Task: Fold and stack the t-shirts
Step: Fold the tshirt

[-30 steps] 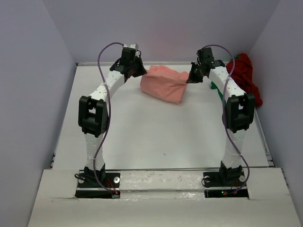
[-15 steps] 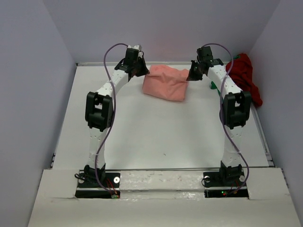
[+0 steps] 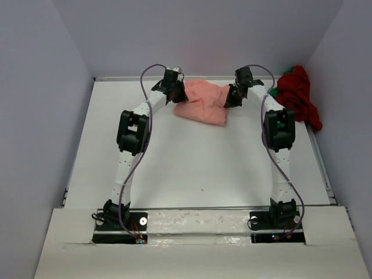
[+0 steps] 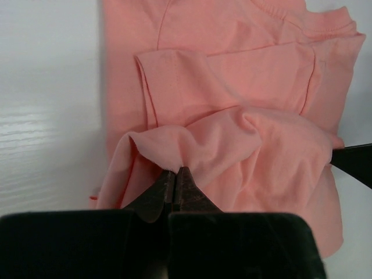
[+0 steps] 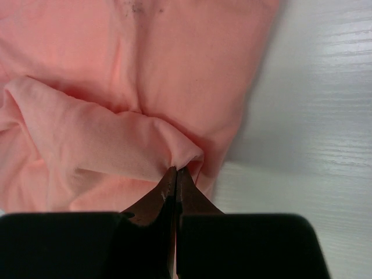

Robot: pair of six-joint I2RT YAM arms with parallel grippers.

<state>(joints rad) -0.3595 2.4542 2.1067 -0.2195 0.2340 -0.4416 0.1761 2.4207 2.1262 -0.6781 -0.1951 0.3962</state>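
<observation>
The white table (image 3: 174,168) carries the salmon-pink shirt (image 3: 203,104) at the middle of its far edge, already doubled into a loose bundle. A dark red shirt (image 3: 299,96) sits heaped in the table's far right corner, well apart from it. Both arms reach to the table's far edge. The left gripper (image 4: 175,174) is clamped tight on a raised ridge of pink cloth, and the right gripper (image 5: 176,171) is pinched just as tightly on a small fold at the bundle's other end.

The step appears to be carrying a fold across the pink shirt. To do it well, the two grippers should travel together at one height and one pace, so the cloth between them stays lightly taut without being stretched. Each pinch holds only a small nip of fabric, so a jerk could pull it free. The held edge should be laid flat over the layers beneath with its corners matched before either grip lets go. Loose slack between the pinches would set as a crease.

The bundle's long axis runs left to right across the table, tilted a little, with its right end nearer the table's front. A sleeve (image 4: 232,75) and a curve of collar seam (image 4: 279,9) lie uppermost in the left wrist view, but which way the neck points on the table cannot be told.
</observation>
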